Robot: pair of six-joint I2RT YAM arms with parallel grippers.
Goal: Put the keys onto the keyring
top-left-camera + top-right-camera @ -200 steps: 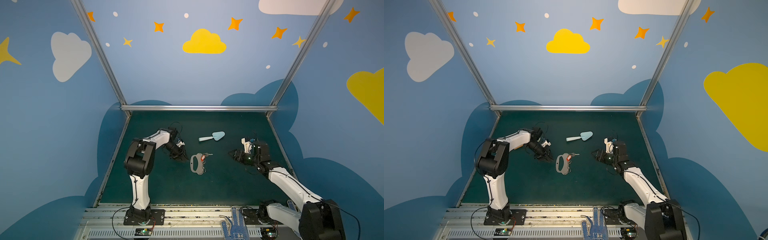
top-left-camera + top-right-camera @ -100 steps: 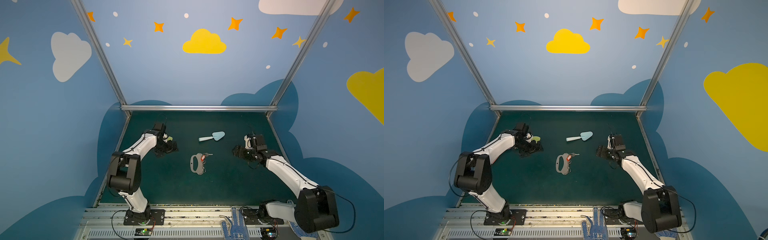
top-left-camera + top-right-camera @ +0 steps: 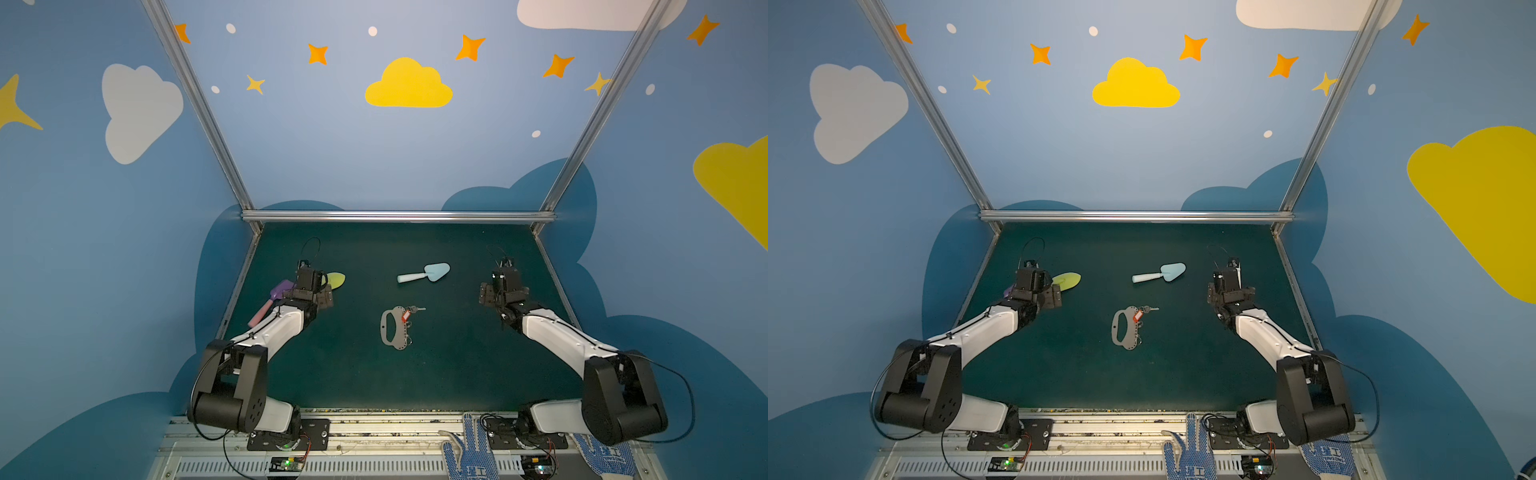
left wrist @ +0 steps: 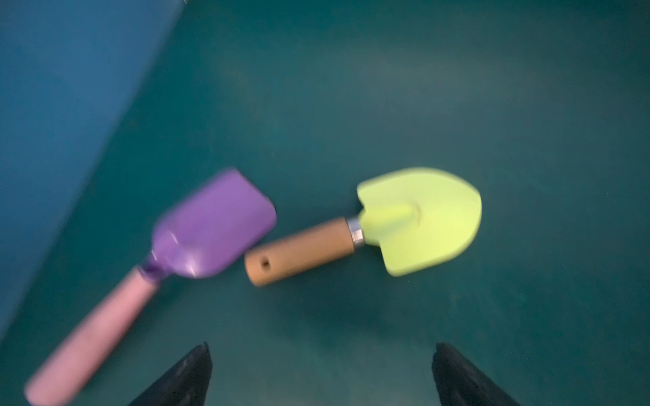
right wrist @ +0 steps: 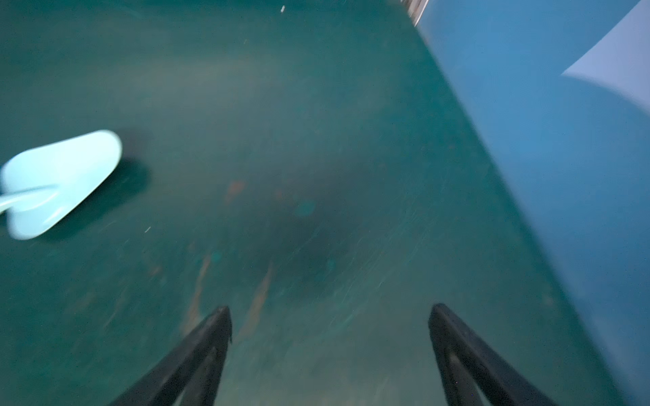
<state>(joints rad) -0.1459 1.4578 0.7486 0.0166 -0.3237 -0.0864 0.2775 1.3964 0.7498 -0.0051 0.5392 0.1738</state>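
Note:
The grey keyring [image 3: 392, 328] [image 3: 1123, 328] lies flat in the middle of the green table in both top views. The keys [image 3: 409, 312] [image 3: 1140, 313], a small silver key with a red tag, rest at its far right edge. My left gripper [image 3: 312, 296] [image 3: 1044, 297] [image 4: 322, 346] hangs open and empty over the far left of the table, well away from the keyring. On the far right my right gripper [image 3: 500, 293] [image 3: 1229, 294] [image 5: 330, 309] is open too, with only bare table between its fingers. Neither wrist view shows the keyring or keys.
A light blue toy shovel [image 3: 426, 272] [image 3: 1160, 272] [image 5: 58, 182] lies beyond the keyring. A yellow-green shovel [image 3: 336, 279] [image 4: 418, 219] and a purple one with a pink handle [image 3: 272, 301] [image 4: 211, 228] lie at the left, under my left gripper. Blue walls [image 4: 52, 105] [image 5: 562, 140] close both sides.
Both arms have drawn away from the keyring, the left toward the far left and the right toward the far right. The keyring and keys stay put in the middle.

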